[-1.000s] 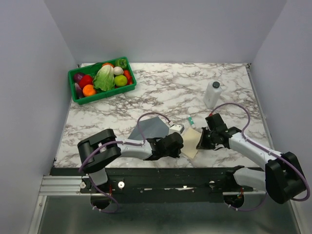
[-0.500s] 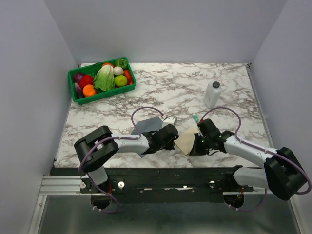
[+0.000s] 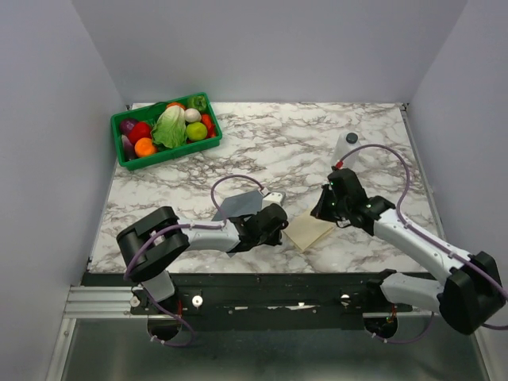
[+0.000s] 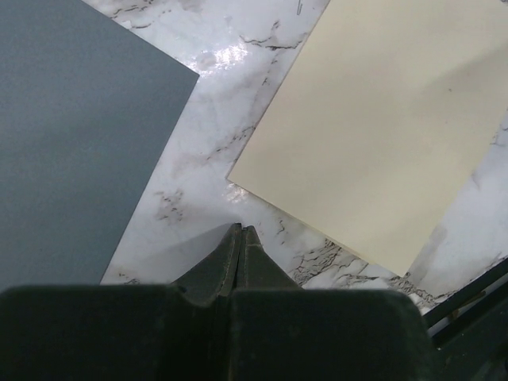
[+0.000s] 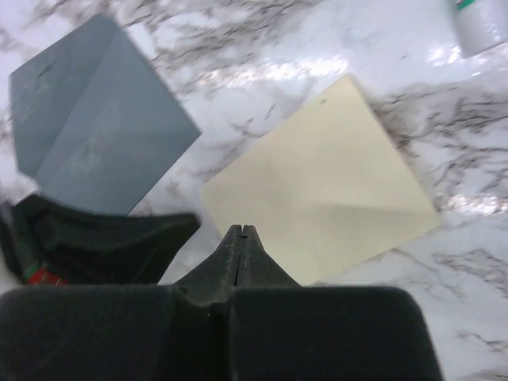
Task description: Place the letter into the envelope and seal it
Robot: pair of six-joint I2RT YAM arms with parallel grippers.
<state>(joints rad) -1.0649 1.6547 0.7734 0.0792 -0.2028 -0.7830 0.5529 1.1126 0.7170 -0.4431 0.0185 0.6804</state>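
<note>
The cream-tan letter (image 3: 309, 232) lies flat on the marble table (image 3: 278, 151), with a faint crease showing in the right wrist view (image 5: 317, 182). The slate-grey envelope (image 3: 238, 205) lies to its left, apart from it. My left gripper (image 3: 279, 221) is shut and empty, low over bare marble between the envelope (image 4: 71, 143) and the letter (image 4: 381, 135), its tip (image 4: 242, 228) near the letter's corner. My right gripper (image 3: 320, 210) is also shut and empty, raised over the letter's far right edge (image 5: 241, 228). The envelope (image 5: 95, 135) shows its fold seam.
A green basket (image 3: 159, 159) of vegetables stands at the back left. A white bottle (image 3: 347, 151) stands at the back right, just behind the right arm; the small glue tube shows in the right wrist view (image 5: 480, 24). The table's front edge is close below the letter.
The letter was tilted up in the right gripper; now it lies flat and that gripper has lifted away toward the back. The left gripper shifted slightly left.
</note>
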